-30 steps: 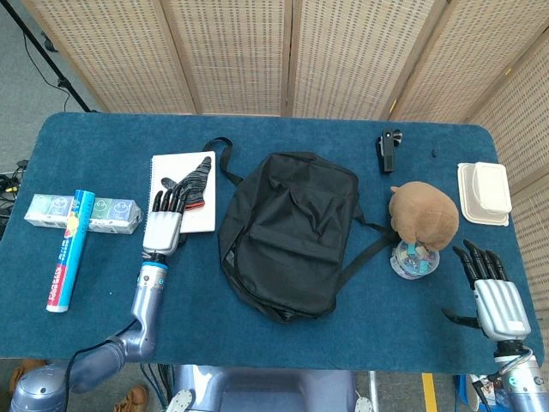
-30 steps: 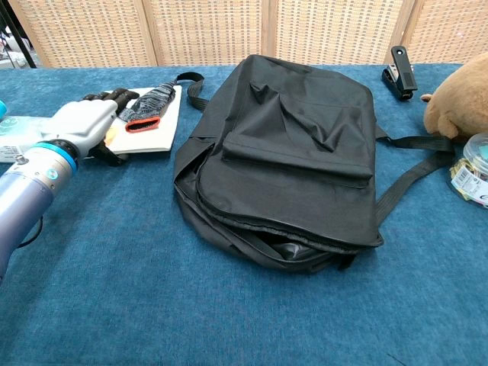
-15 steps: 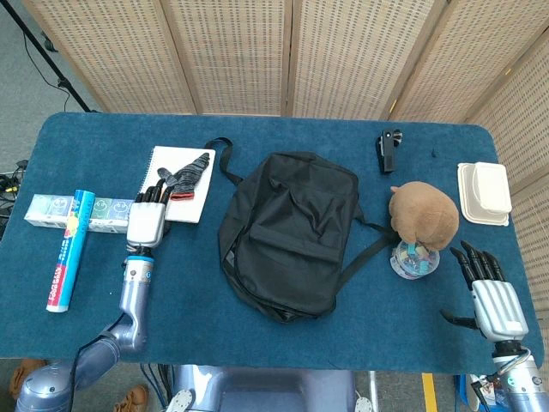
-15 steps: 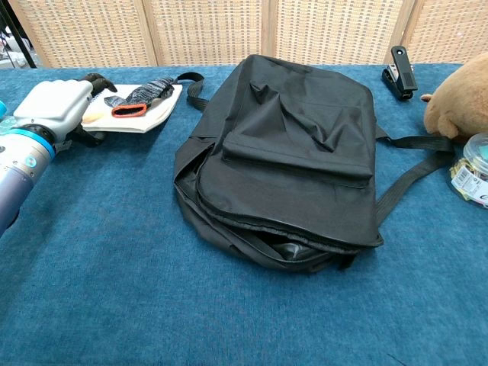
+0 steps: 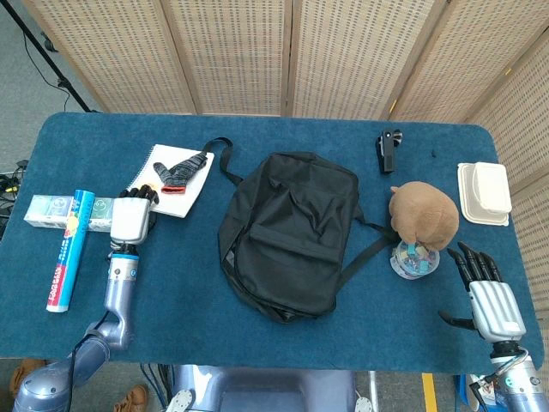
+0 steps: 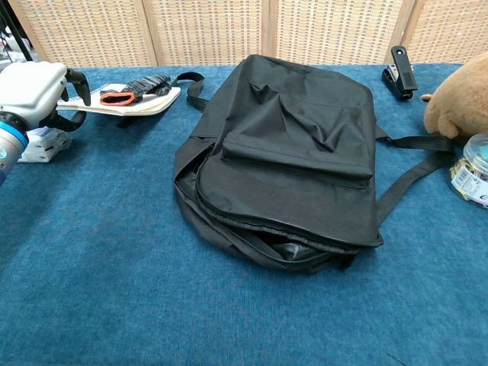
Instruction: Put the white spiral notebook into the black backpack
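Observation:
The white spiral notebook [image 5: 163,181] [image 6: 128,107] is left of the black backpack [image 5: 287,236] [image 6: 290,160], with a grey glove [image 5: 185,169] [image 6: 136,88] lying on top of it. My left hand [image 5: 130,219] [image 6: 34,84] grips the notebook's near left corner. In the chest view the notebook hangs raised off the blue table [image 5: 189,283]. The backpack lies flat mid-table, and its zipped edge gapes toward me. My right hand [image 5: 491,292] hovers over the table's near right corner, fingers straight and apart, holding nothing.
A blue and red tube [image 5: 69,249] and tissue packs [image 5: 51,211] lie at the left. A brown plush toy [image 5: 423,213], a small jar [image 5: 413,260], a black clip [image 5: 389,148] and a white lidded box [image 5: 483,192] sit on the right.
My left hand has moved up and leftward, taking the notebook and glove with it. The notebook has risen off the table. The right hand has barely moved.

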